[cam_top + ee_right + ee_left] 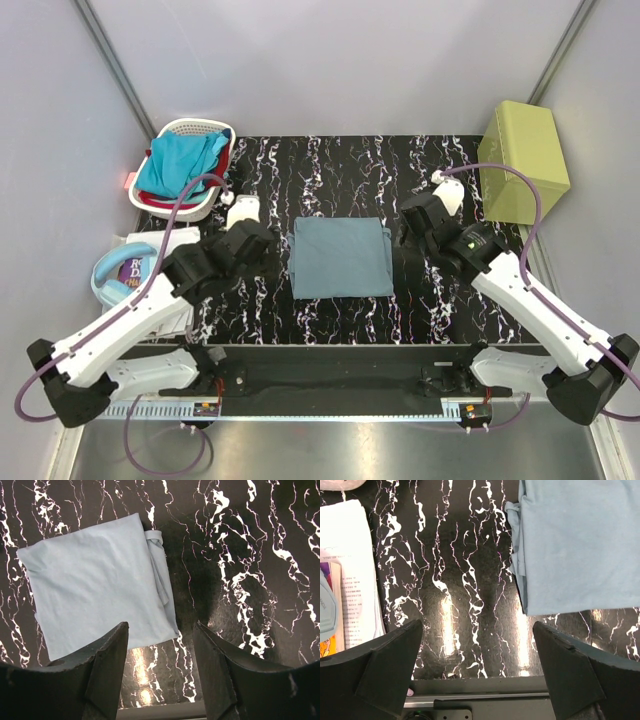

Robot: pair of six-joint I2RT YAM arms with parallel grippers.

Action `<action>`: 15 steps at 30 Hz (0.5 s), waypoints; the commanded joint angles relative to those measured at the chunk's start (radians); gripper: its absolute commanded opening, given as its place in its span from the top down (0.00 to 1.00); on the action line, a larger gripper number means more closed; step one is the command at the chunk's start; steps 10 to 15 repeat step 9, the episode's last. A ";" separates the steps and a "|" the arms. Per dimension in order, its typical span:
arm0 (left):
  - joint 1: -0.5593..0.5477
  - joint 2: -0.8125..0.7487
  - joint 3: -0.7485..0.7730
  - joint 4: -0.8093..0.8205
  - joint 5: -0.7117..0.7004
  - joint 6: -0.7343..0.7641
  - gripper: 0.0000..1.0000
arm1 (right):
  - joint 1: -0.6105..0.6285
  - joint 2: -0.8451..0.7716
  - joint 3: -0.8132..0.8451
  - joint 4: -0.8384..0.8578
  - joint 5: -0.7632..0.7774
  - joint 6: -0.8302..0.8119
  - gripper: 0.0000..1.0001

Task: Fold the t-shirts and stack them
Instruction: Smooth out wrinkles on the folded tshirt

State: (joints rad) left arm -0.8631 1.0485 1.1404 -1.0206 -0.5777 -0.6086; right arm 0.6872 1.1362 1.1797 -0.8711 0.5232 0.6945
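Midway across the table (330,170), between the two arms, lies the grey-blue t-shirt (340,258), folded into a flat, near-square pad with its edges roughly parallel to the table's. Just left of it hangs the left claw (477,667), spread wide and empty. Just right of it hangs the right claw (160,667), jaws apart but less wide, also empty. Neither touches the cloth.

The unfolded work sits far left: the turquoise t-shirt (178,165) is heaped in the white laundry basket (190,125), with the red t-shirt (226,152) tucked beneath it. From the left claw the basket lies farther back and leftward, so the left arm is plainly nearer. The heap shows no clear long axis. The basket's wall stands in the way, so a reach likely has to come from above.

A pale-blue headset (97,285) and printed sheets (352,580) crowd the near left. A green box (525,160) stands far right, well apart.
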 commanded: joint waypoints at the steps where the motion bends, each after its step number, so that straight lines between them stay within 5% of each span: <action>1: 0.015 -0.094 -0.039 0.036 0.055 0.043 0.01 | 0.006 -0.010 0.017 -0.019 0.040 0.062 0.38; 15: 0.078 -0.117 -0.091 0.051 0.072 0.049 0.01 | 0.121 0.098 0.105 -0.046 0.136 0.054 0.38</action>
